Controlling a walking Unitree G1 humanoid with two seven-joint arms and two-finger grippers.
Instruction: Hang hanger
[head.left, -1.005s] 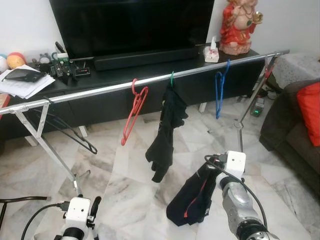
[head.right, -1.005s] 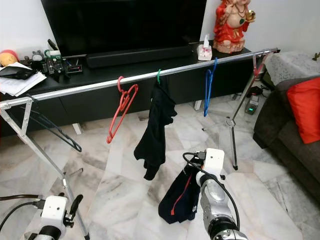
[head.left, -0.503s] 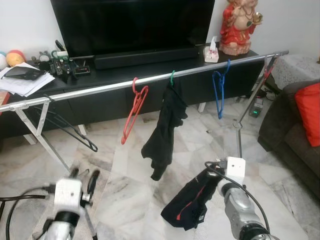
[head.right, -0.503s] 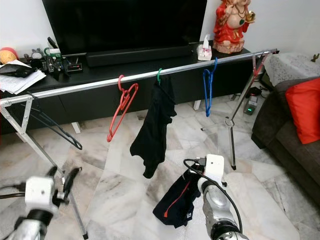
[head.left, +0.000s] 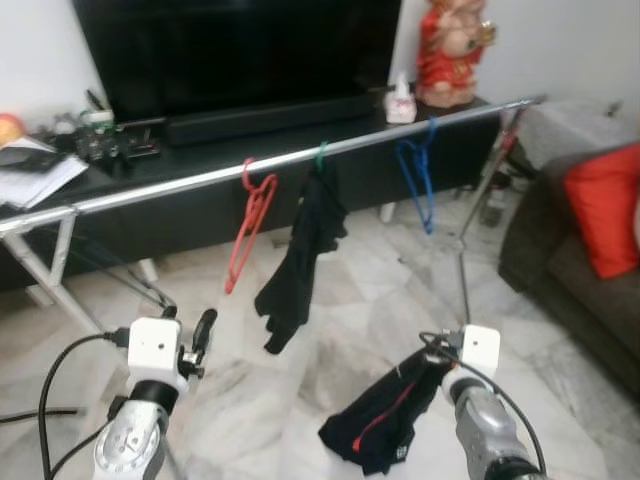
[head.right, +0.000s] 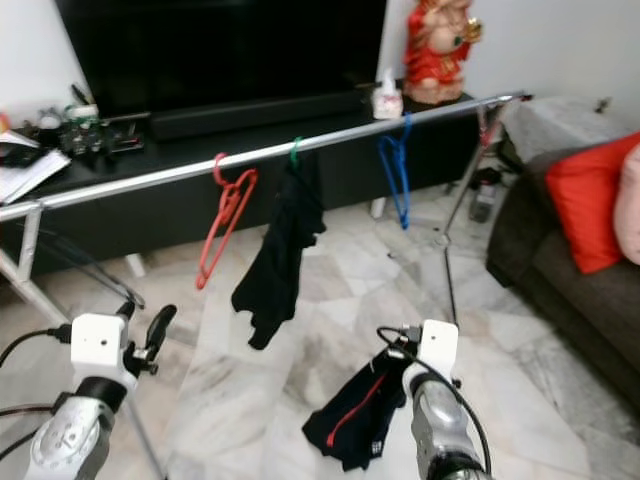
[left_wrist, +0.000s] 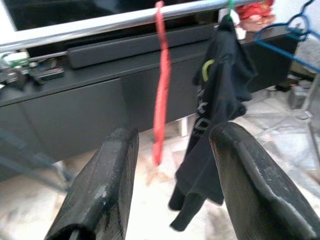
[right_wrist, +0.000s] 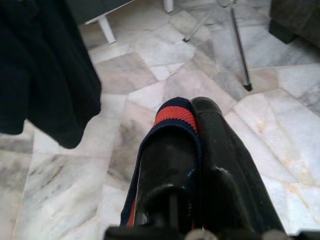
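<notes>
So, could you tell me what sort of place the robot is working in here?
Most likely a home living room: a large television on a low black cabinet, a dark sofa with a red cushion, and a clothes rail.

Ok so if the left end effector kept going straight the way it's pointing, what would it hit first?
Probably the red hanger on the rail; it sits between the open left end effector fingers' line, with the hanging black garment just beside. Depth is unclear.
</notes>
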